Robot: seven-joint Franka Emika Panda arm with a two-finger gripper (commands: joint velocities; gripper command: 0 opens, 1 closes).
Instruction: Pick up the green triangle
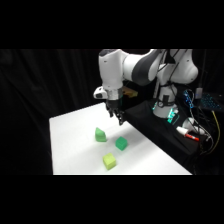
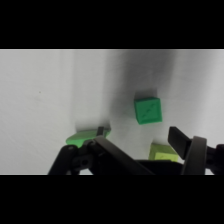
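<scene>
Three green blocks, one to be taken

Item: green triangle (image 1: 100, 134), resting on the white surface (image 1: 70, 145), below the gripper (image 1: 116, 116) and slightly to one side, not touching it. Gripper: fingers spread apart, nothing held, hanging above the blocks. Other stock: teal-green cube (image 1: 121, 144) and yellow-green cube (image 1: 109, 161). Step judged: approach, before any grasp. Next move calls for centring over the wedge, descending, and closing on its flat sides, not its slope.
</scene>
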